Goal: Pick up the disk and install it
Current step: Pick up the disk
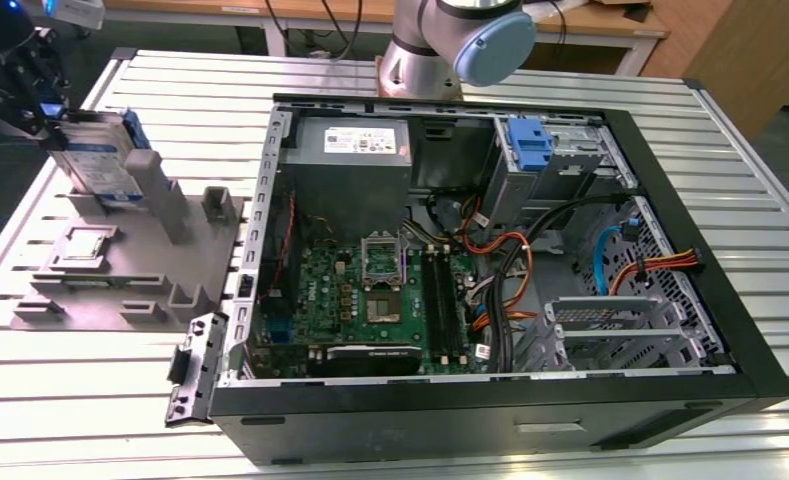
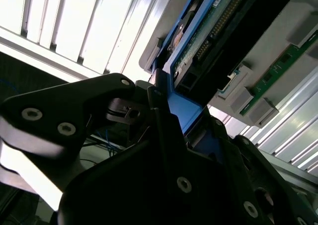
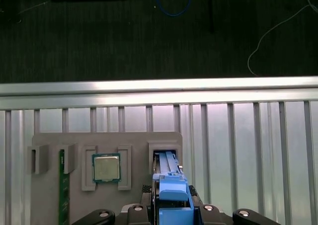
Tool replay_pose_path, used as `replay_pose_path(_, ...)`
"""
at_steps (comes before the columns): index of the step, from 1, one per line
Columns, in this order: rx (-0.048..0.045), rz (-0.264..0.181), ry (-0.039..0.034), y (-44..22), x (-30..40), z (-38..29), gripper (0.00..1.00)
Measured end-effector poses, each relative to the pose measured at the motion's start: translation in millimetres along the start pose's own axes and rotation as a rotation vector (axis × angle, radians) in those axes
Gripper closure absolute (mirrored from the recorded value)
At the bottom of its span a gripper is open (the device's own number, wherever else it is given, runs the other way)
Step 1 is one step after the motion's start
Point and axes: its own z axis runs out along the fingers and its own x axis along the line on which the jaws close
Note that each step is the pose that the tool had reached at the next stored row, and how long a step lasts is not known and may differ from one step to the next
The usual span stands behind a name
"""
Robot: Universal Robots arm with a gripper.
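Right up against the lens in the second wrist view we have the black fingers (image 2: 74, 111) of the gripper (image 2: 158, 106), and they are pressed in from both sides on a bright blue carrier (image 2: 185, 112). So the claw is clamped on the disk (image 2: 213, 41), whose dark underside with its strip of green circuit board runs away from us.

In the first wrist view we look down past the gripper (image 3: 171, 212) along the blue edge of the disk (image 3: 171, 192). Its far end reaches a slot in a grey fixture (image 3: 49, 140). We cannot tell whether it is seated there or hanging just clear.

Beside that slot, a square processor chip (image 3: 106, 168) sits in its own pocket. Further along, a green memory stick (image 3: 62, 185) stands on edge. The fixture lies on a slatted aluminium table (image 3: 248, 150).

In the exterior view we find the gripper (image 1: 27, 95) at that view's far left. The disk (image 1: 94, 165) is upright on its edge beneath it, over the grey fixture (image 1: 114, 270).

The open computer case (image 1: 501, 410) lies well apart from it, towards the exterior view's right. Inside we see the green motherboard (image 1: 367, 300). A grey power supply (image 1: 351, 140) sits at the far wall, with orange cables (image 1: 514, 270) nearby. A blue-fronted drive bay (image 1: 530, 145) stands in the far corner.

The arm's base (image 1: 454, 45) rises just behind the case on the table (image 1: 741, 170).
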Motion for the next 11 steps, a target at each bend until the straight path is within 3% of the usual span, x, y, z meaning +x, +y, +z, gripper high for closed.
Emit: replay_pose_path(11,0.0000,0.000,0.0000,0.2,-0.4,-7.1,0.63)
